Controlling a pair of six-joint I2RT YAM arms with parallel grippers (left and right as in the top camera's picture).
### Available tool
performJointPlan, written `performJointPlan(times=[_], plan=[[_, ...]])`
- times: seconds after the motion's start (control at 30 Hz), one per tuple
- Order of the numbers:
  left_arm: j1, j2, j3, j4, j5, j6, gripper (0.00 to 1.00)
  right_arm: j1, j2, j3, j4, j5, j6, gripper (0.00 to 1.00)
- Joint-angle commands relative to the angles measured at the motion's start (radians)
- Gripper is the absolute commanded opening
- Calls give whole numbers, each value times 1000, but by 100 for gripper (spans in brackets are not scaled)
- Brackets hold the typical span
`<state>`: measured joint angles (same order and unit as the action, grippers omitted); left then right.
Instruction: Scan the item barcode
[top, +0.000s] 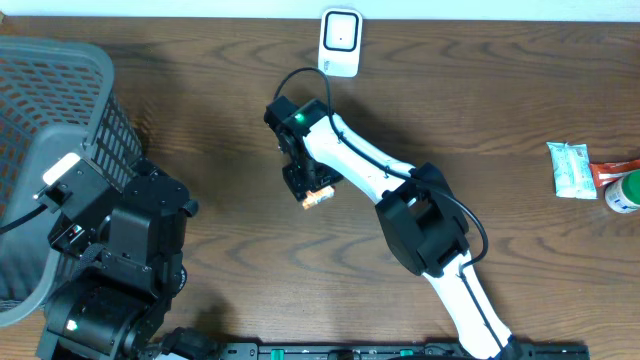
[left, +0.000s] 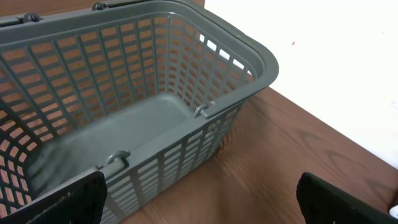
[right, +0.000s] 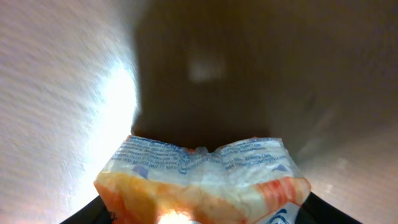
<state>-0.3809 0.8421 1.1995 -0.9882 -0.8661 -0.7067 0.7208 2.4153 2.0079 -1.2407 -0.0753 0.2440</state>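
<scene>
An orange and white plastic packet (right: 199, 180) with blue print fills the gap between my right gripper's (right: 202, 214) dark fingers, and its film is crumpled where they press on it. In the overhead view the right gripper (top: 312, 190) points down at mid-table with the packet (top: 318, 198) showing at its tip. The white scanner (top: 340, 42) stands at the table's far edge, well beyond that gripper. No barcode shows on the packet. My left gripper (left: 199, 202) hangs open and empty beside the basket, over bare wood.
A grey plastic basket (left: 186, 74) with nothing inside it stands at the left edge (top: 50, 110). At the far right lie a white and green packet (top: 570, 168), a red item (top: 612, 172) and a green-capped container (top: 625, 192).
</scene>
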Motion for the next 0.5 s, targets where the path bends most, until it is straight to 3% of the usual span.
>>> performJointPlan(times=[0.0,0.47], plan=[[5,0,15,-3,-9,-5,98,-36,33,50,-62,-89,76,58],[5,0,15,-3,-9,-5,98,-221,33,123,-321,-377,152,57]])
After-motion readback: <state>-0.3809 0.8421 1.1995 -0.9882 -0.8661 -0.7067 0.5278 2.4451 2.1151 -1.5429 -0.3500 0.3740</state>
